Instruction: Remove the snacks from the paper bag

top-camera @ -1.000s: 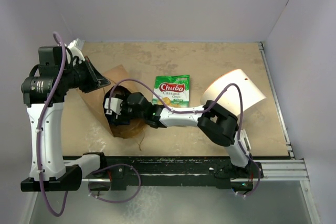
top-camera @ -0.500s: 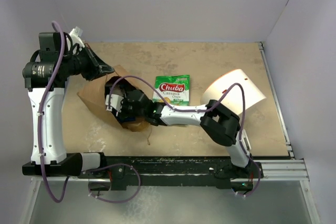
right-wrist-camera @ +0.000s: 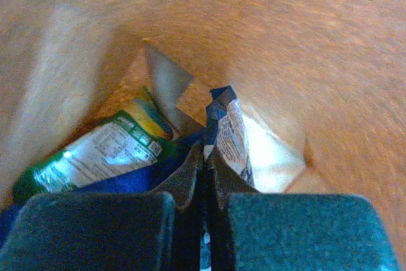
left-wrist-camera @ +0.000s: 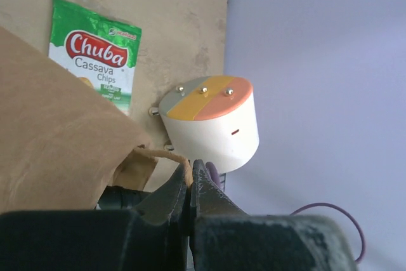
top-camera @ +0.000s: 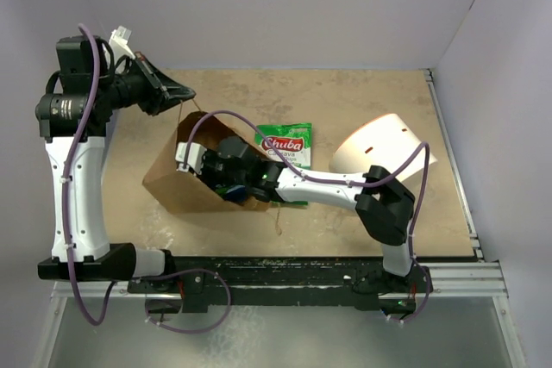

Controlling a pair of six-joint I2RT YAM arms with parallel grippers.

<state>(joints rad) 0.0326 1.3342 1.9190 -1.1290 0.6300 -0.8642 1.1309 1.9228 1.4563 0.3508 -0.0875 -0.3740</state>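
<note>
- Two arms are busy over the tabletop [top-camera: 362, 96], and both are on the paper bag [top-camera: 185, 180]
- Up at the far left, the left gripper [left-wrist-camera: 190, 179] is pressed together on the bag's thin twisted handle [left-wrist-camera: 160, 152], pinching it right at the fingertips
- That pinch has the handle side of the bag hoisted, so the brown bag sits tilted with its mouth turned towards the right arm
- The right arm stretches in from the right, its front end buried in that mouth
- Inside the bag, the right gripper [right-wrist-camera: 204, 163] is clamped tight on the crinkled edge of a dark blue packet [right-wrist-camera: 227, 128], which stands upright between the fingers
- Just to the left of it, deep in the bag, lies a green multicoloured packet [right-wrist-camera: 104, 150], printed back facing up
- One snack is already out: the green Chuba packet [top-camera: 288, 146] lies flat on the tabletop just beside the bag, its near end hidden under the right arm
- Off to the right, well apart from the bag, a white cylinder [top-camera: 379, 148] lies on its side, its orange and yellow end showing in the left wrist view
</note>
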